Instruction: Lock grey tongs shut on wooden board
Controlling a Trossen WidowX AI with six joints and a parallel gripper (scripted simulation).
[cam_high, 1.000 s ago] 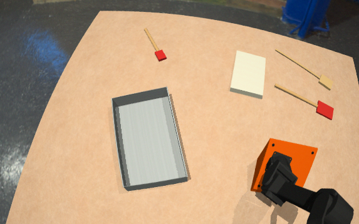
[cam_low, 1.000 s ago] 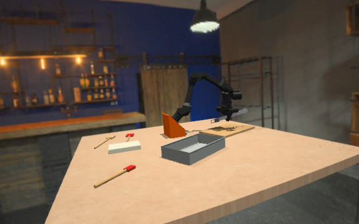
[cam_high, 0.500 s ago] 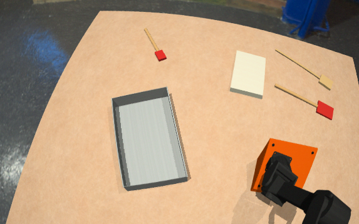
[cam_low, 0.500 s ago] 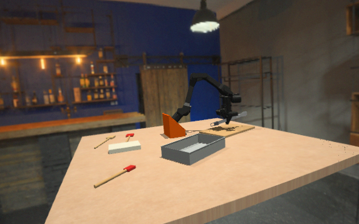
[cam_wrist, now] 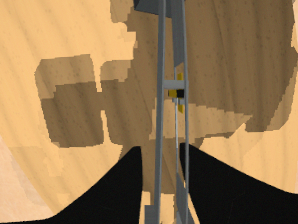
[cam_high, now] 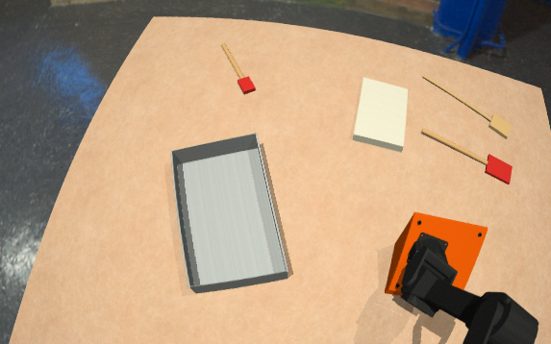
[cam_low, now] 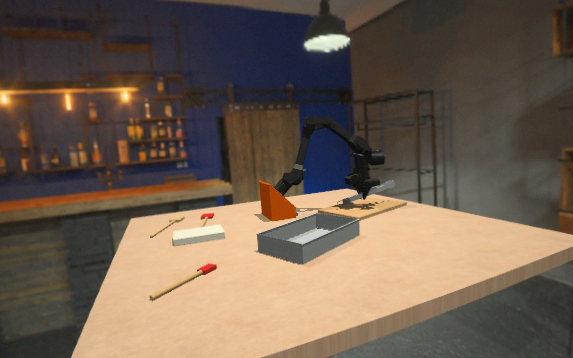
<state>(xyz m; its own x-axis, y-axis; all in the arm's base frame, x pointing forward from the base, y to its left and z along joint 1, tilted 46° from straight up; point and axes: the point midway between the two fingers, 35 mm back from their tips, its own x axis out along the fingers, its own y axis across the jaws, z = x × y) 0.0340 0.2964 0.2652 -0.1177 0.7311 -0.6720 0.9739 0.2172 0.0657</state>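
tongs [cam_low: 384, 187] [cam_wrist: 160, 100], one pair, slant over one wooden board [cam_low: 390, 206] [cam_wrist: 70, 25], between one released gripper's [cam_low: 364, 195] [cam_wrist: 161, 148] two fingers.

Wall: blue [cam_low: 268, 55], lined with bottle shelves [cam_low: 158, 119]; grey one [cam_low: 508, 100] adjoining.
Door: wooden [cam_low: 263, 150].
Light: given by hanging lamp [cam_low: 325, 32], warm bulbs [cam_low: 68, 101].
Floor: dark grey [cam_high: 8, 192] [cam_low: 468, 320], glossy.

A: Light?
B: Top view bright and even on the counter [cam_high: 325, 231] [cam_low: 393, 280]; arm shadow falls beside the orange base [cam_high: 471, 240]. Floor has glare patches.
A: Exterior?
B: Room dim, backdrop soft. Pendant lamp [cam_low: 327, 37] glows, warm bulbs left.
A: Wrist?
B: Hard-edged, jagged brown shadows on wood.
A: Distortion?
B: Top view bows the counter's far edge.
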